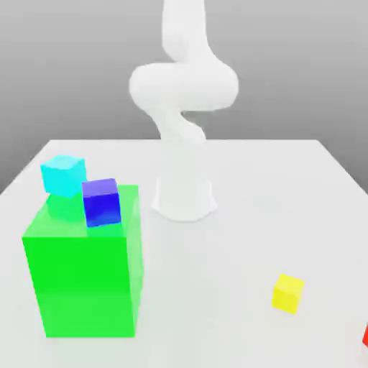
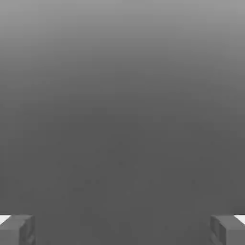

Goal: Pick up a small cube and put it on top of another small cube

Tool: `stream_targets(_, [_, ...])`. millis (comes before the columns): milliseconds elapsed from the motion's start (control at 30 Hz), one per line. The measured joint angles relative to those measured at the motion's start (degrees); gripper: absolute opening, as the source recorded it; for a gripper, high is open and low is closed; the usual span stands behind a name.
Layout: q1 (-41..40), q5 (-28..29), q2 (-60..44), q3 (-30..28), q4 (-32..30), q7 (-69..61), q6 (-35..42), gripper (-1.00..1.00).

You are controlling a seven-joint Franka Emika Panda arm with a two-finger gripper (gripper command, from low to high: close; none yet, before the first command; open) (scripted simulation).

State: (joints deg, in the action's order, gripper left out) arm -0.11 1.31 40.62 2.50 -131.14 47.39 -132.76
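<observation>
A sliver of the small red cube [image 1: 365, 336] shows at the edge of the exterior view's right, low on the white table. The small deep blue cube [image 1: 100, 202] with a violet top rests on top of the big green block [image 1: 83, 277], on the exterior view's left. In the hand view my gripper [image 2: 122, 229] is open, its two grey fingertips [image 2: 16, 229] far apart with nothing between them, facing plain grey background. The white arm [image 1: 183, 86] rises from its base at the table's back middle and leaves the picture upward.
A cyan cube [image 1: 63, 175] sits on the green block just behind the blue one. A yellow cube [image 1: 287, 293] lies on the white table [image 1: 215, 287] toward the exterior view's right, left of the red sliver. The arm's base [image 1: 183, 200] stands to the right of the block.
</observation>
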Motion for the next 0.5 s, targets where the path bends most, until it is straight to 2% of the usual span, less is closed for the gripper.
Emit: stream_targets(500, [0.73,10.56,-31.43,14.57,3.89,11.37,-5.78,0.0])
